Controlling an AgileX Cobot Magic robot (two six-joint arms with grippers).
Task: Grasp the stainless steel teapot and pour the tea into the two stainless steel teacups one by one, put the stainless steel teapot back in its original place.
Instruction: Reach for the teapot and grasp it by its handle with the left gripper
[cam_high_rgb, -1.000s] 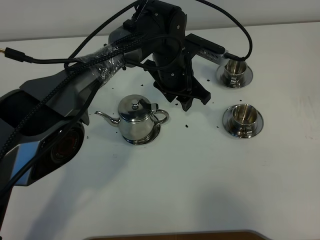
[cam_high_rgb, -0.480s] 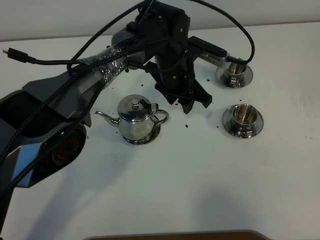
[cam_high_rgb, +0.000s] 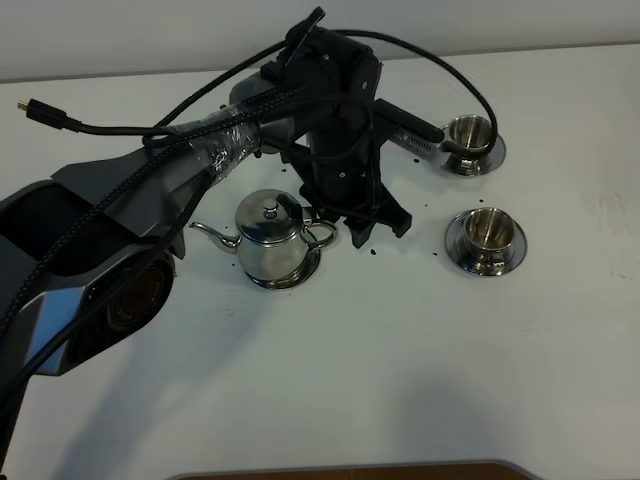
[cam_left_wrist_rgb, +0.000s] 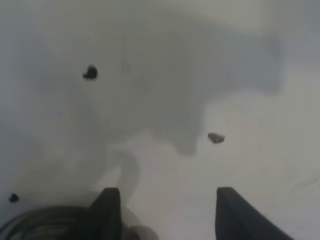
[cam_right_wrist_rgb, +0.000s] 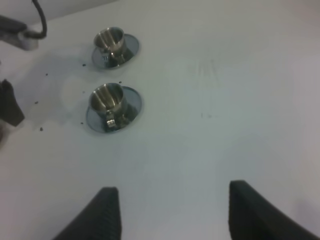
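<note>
Teapot (cam_high_rgb: 268, 237) sits ungrasped on saucer (cam_high_rgb: 300, 275), left gripper (cam_left_wrist_rgb: 167, 200) fingers apart beside its handle, right gripper (cam_right_wrist_rgb: 170, 205) likewise apart; teacups (cam_high_rgb: 487, 230) fill unclear, pouring likely pending.

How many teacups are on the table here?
2. The far cup stands at right, beside the arm; the near cup stands just in front of it. The arm covers part of the table, so another could be hidden.

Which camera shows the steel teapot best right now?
Exterior high: the stainless steel teapot shows whole, lid, spout and handle. Left wrist has only a blurred dark curve that may be it; right wrist shows none of it.
</note>
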